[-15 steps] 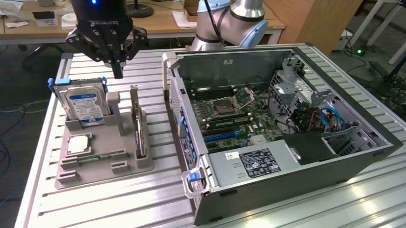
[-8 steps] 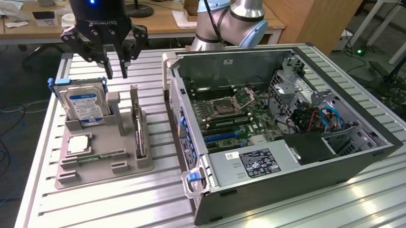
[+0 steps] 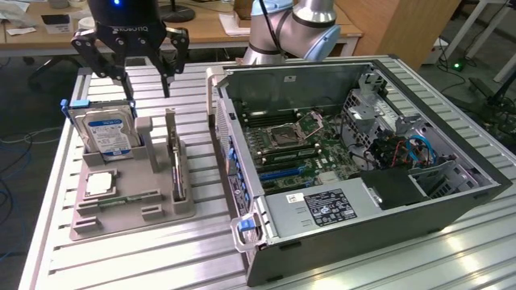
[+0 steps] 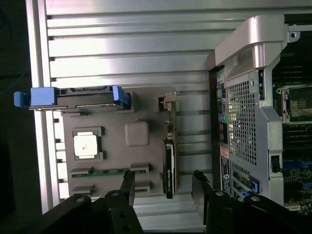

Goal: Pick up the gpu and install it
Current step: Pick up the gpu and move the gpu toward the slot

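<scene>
The counter (image 3: 121, 260) carries an open case (image 3: 339, 241) at the exterior view's right, with a grey tray (image 3: 153, 181) beside it. The tool (image 3: 147, 90) hangs above the tray's far end, its fingers apart and empty. The gpu (image 3: 176, 163) stands on edge in a tray slot, below the tool and slightly toward the case. Its long axis runs along the tray, parallel to the case wall, bracket end farthest away. In the wrist view its thin edge falls between the fingers.
</scene>
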Motion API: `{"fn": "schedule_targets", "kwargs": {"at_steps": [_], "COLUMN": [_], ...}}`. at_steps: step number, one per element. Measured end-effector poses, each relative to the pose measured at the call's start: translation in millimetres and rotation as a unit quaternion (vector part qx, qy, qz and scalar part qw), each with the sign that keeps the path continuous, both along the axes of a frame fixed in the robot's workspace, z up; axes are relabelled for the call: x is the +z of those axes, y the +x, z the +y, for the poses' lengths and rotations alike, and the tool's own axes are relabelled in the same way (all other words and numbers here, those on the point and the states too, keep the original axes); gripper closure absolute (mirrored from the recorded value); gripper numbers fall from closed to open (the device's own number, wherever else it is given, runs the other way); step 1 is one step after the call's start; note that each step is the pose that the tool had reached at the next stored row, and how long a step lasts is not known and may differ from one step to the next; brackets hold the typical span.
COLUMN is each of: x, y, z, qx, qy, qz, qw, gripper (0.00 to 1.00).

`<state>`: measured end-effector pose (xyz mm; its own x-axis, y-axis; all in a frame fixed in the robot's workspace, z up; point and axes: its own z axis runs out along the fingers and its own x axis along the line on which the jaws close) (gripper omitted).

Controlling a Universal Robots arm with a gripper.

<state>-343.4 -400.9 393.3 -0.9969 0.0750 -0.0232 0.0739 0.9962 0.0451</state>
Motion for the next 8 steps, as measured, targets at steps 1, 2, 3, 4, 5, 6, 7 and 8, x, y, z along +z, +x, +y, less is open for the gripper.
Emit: {"fn": "schedule_targets", "kwargs": {"at_steps": [1, 2, 3, 4, 5, 6, 7, 8], "x": [0.0, 0.0, 0.0, -0.1, -0.2, -0.4, -0.6, -0.7], "y": [0.0, -0.1, -0.1, -0.1, 0.0, 0.0, 0.0, -0.1], "z": [0.0, 0.0, 0.0, -0.1, -0.4, -0.8, -1.1, -1.3], "qx": [0.003, 0.008, 0.011, 0.014, 0.017, 0.019, 0.021, 0.025], "qy": [0.0000, 0.0000, -0.0001, 0.0000, 0.0000, 0.0001, 0.0000, 0.0000], "qz": [0.0000, 0.0000, 0.0000, 0.0000, 0.0000, -0.0001, -0.0001, 0.0001], "qw": [1.0000, 1.0000, 0.9999, 0.9999, 0.9999, 0.9998, 0.9998, 0.9997], "gripper": [0.41, 0.41, 0.41, 0.41, 0.41, 0.41, 0.41, 0.41]}}
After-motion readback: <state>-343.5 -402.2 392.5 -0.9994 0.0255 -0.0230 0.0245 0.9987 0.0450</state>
